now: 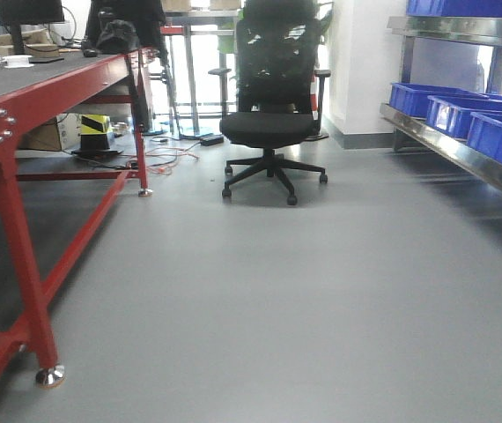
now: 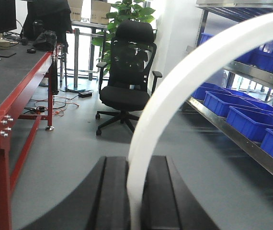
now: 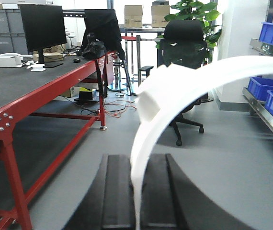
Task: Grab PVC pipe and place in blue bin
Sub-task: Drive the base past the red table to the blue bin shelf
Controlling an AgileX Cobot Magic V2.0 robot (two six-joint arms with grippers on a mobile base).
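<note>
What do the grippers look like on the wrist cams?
Left gripper and right gripper look identical: two flat matte-black fingers each, lengthwise grooves, rounded outer flanks. No cables or markings visible; arms out of frame. White PVC pipe hides the inner faces.

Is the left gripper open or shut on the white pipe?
Shut: the curved white pipe is pinched between the left gripper's two black fingers.
</note>
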